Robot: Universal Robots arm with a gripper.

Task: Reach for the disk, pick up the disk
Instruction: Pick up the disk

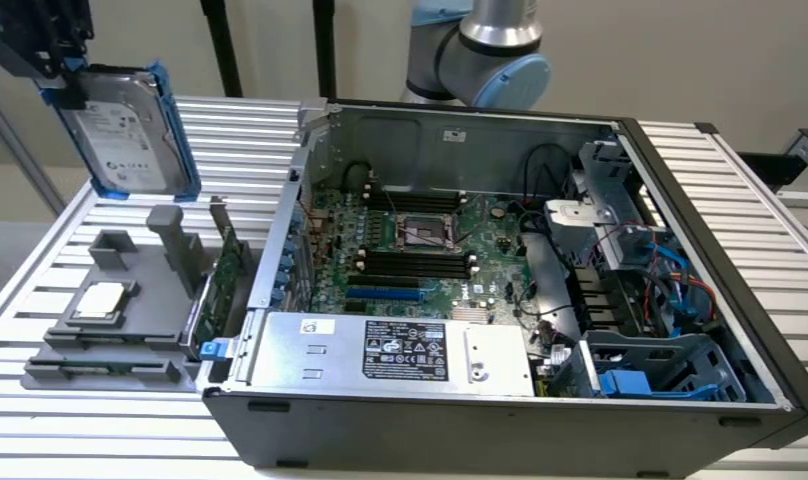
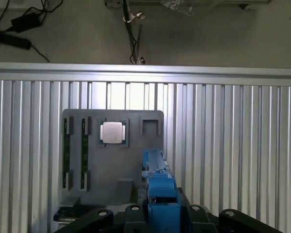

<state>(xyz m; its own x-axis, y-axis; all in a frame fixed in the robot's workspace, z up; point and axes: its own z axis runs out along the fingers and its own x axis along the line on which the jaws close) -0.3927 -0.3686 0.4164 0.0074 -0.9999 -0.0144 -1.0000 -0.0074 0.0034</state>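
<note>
The disk (image 1: 124,125), a grey-metal drive with a white label and blue side rails, hangs upright in the air at the exterior view's upper left. My gripper (image 1: 60,75) is shut on its top edge and holds it well above the grey fixture (image 1: 111,330). In the wrist view the disk's blue rail (image 2: 157,187) runs out edge-on from between the black fingers of my gripper (image 2: 160,218). The fixture (image 2: 111,145) lies far below it.
The fixture holds a small silver chip (image 1: 100,300), memory sticks and an upright expansion card (image 1: 224,275). To the exterior view's right stands the open computer case (image 1: 698,140) with the motherboard and silver power supply (image 1: 391,350). The slatted metal table (image 1: 57,420) ends at a floor with cables (image 2: 19,29).
</note>
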